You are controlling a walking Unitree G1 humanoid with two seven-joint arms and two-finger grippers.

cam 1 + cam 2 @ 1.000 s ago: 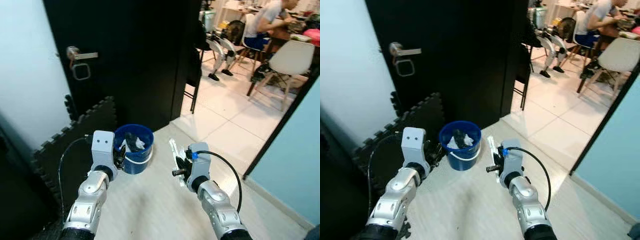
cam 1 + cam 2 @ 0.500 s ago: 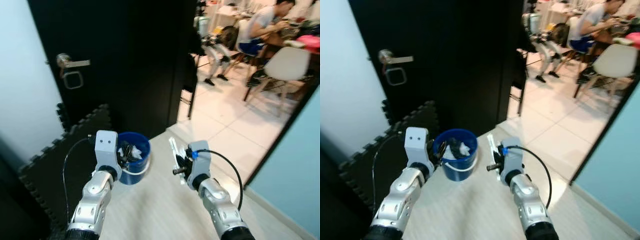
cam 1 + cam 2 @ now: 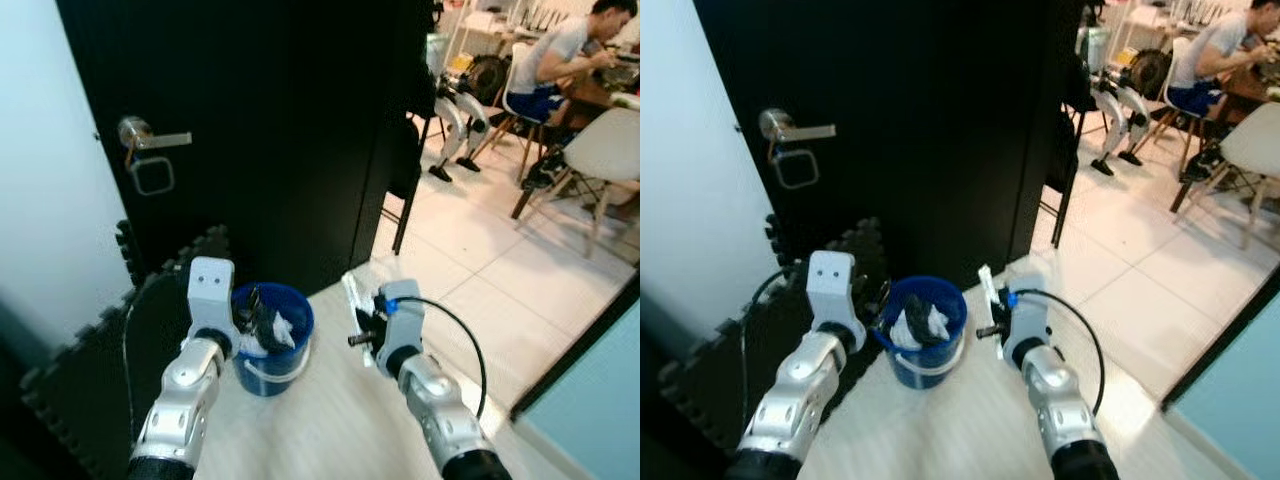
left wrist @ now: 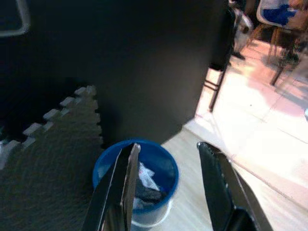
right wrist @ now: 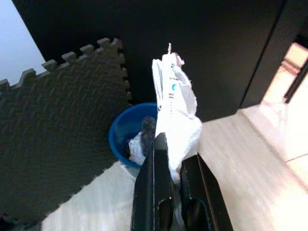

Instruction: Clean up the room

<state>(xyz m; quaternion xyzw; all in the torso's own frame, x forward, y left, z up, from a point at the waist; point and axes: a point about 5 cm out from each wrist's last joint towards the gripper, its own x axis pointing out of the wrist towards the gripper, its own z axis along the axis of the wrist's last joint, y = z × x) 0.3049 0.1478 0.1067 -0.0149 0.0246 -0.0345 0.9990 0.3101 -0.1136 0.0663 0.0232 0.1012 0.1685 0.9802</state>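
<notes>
A blue bucket (image 3: pixel 272 338) with crumpled white and dark scraps inside stands on the pale wood floor before a black door. My left gripper (image 3: pixel 250 312) is well above and short of the bucket, to its left. It is open with nothing between its fingers (image 4: pixel 126 166), and the bucket (image 4: pixel 137 180) lies ahead of and below them. My right gripper (image 3: pixel 362 325) is to the right of the bucket, shut on a crumpled white paper wrapper (image 5: pixel 174 108) that sticks up from its fingers (image 5: pixel 156 159). The bucket (image 5: pixel 126 132) sits beyond that wrapper.
The black door (image 3: pixel 280 120) with a silver handle (image 3: pixel 152 138) stands close ahead. Black foam mats (image 3: pixel 85 375) lean against the wall on the left. Through the opening at right are a tiled floor, a black chair (image 3: pixel 408 175), a white chair (image 3: pixel 605 145) and a seated person (image 3: pixel 555 55).
The whole view has shifted, so the camera moved. The bucket now sits nearer, still ahead of the left gripper, to its right. The right gripper still holds the wrapper in the same pose.
</notes>
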